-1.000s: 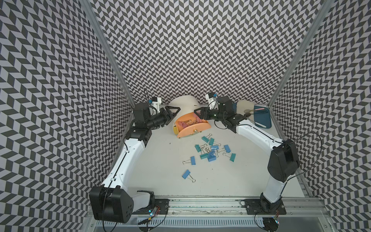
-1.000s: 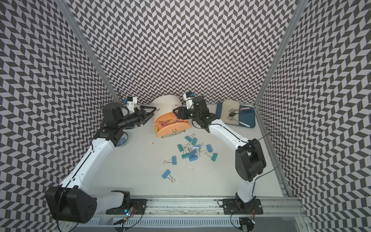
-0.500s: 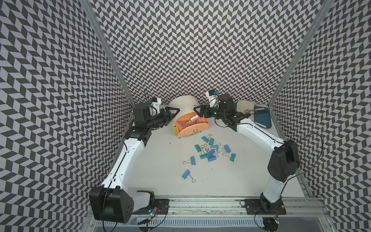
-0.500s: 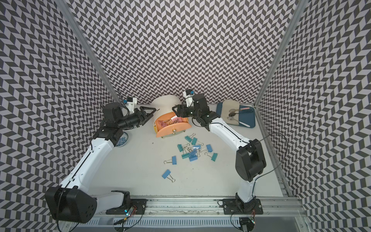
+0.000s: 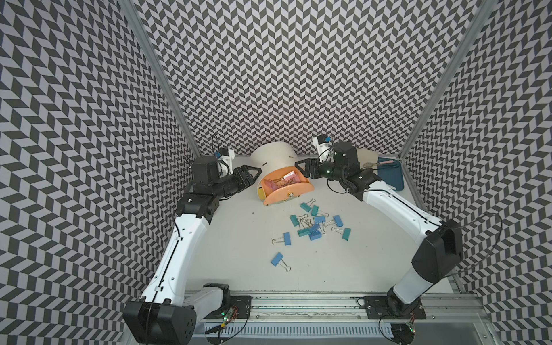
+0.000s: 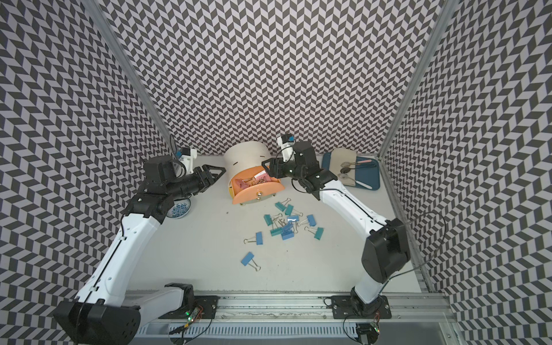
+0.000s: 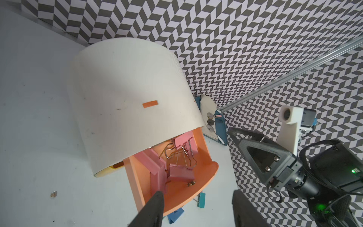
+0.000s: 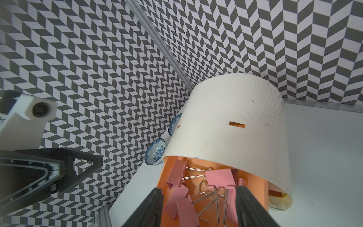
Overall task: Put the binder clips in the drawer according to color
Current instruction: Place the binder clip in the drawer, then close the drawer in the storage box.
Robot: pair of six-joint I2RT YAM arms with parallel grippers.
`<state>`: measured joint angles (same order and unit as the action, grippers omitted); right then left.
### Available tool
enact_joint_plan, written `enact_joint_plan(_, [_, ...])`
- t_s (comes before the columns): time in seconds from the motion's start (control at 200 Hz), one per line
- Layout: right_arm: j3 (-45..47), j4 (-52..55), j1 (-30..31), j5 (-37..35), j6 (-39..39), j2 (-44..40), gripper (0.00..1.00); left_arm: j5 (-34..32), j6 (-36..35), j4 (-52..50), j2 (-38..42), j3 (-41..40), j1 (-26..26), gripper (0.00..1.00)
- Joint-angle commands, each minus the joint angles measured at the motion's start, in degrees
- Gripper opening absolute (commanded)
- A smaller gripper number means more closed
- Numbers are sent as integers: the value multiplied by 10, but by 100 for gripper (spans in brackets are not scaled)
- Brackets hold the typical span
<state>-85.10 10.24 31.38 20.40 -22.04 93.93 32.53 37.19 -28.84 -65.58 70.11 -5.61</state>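
**Orange drawer [image 5: 298, 189] open and stocked, both hands empty beside it**

In both top views the drawer unit [image 5: 274, 155] stood at the back of the worktop [image 5: 239, 239], its top drawer open with pink clips [image 5: 273, 186] inside. The left hand [image 5: 256, 175] and right hand [image 5: 300, 170] flanked it, jaws spread, gripping nothing. The blue and teal clips [image 5: 314, 230] lay loose on the worktop in front of the unit, nearer the right arm, handles pointing every which way. Left wrist view: that hand's fingers [image 7: 155, 206] were wide apart with nothing between them, the drawer front just ahead. Right wrist view: parted fingers [image 8: 153, 206] framed the pink clips lying in the drawer below, apparently untouched. The next pick looked like a reach down and forward, and the right arm had the shorter trip.
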Motion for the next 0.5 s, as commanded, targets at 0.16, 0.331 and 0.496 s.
enact_joint_plan(0.16, [83, -17, 7, 4, -8, -79, 55, -14, -9, -22, 46, -46, -14, 57])
enact_joint_plan(0.331, [131, -18, 20, 4, -13, -106, 49, -11, 13, -3, 67, -93, -30, 54])
enact_joint_plan(0.496, [175, -30, 30, 2, -27, -125, 43, -9, 41, 25, 86, -140, -49, 49])
